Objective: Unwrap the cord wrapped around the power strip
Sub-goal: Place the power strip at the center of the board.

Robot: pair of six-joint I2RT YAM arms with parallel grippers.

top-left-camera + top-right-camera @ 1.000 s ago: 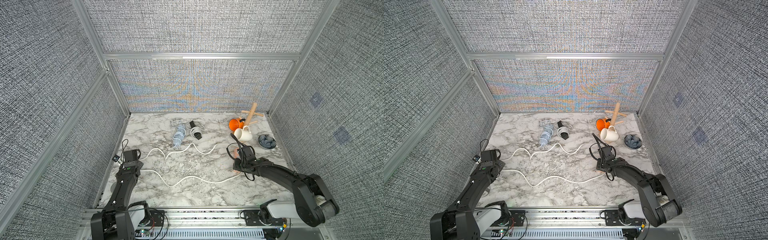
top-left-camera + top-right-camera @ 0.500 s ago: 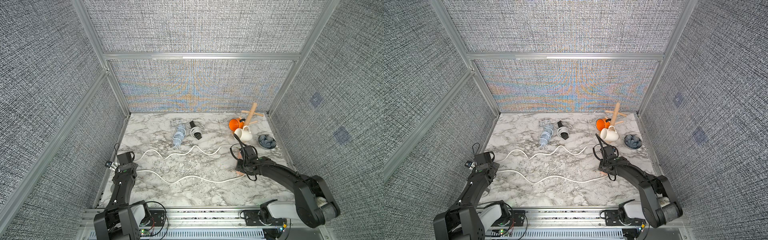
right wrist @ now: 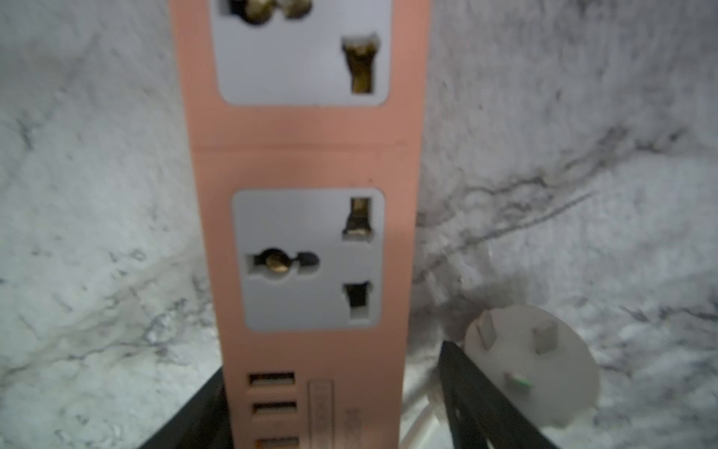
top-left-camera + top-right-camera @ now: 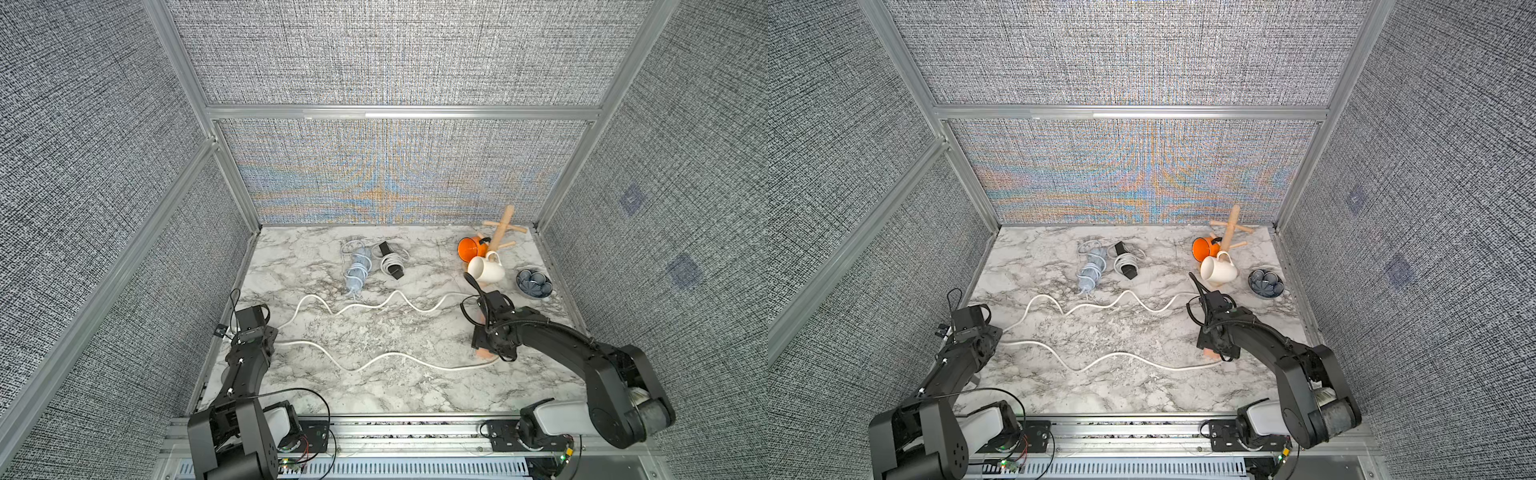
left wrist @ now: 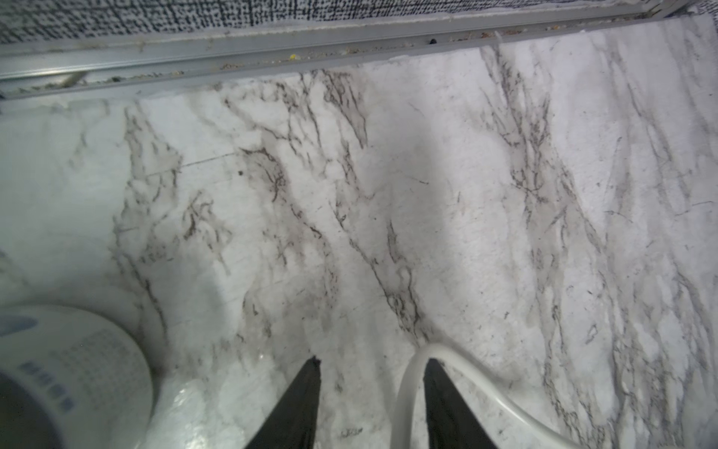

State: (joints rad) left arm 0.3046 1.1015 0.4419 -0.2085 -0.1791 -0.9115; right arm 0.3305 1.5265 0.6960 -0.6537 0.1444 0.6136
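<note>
A pink power strip (image 3: 303,155) lies flat on the marble table under my right gripper (image 3: 334,359). That gripper is open: one jaw rests against the strip's side, the other stands off with a gap. In a top view only a pink corner (image 4: 483,353) shows below the gripper (image 4: 492,340). Its white cord (image 4: 374,305) runs in two wavy lines across to my left gripper (image 4: 251,332). The left gripper (image 5: 372,361) is open, with the cord (image 5: 408,373) lying loose against the inside of one finger. The round white plug (image 3: 544,365) lies beside the strip.
At the back lie a blue-grey strip wrapped in its cord (image 4: 356,270) and a black strip with a coiled cord (image 4: 391,264). Back right: an orange mug (image 4: 471,248), a white mug (image 4: 486,270), a wooden mug tree (image 4: 503,226), a blue bowl (image 4: 534,282). The left wall rail (image 5: 272,42) is close.
The left gripper drew the cord toward the left wall, then opened and let it go. The right gripper's jaws have widened around the power strip.
</note>
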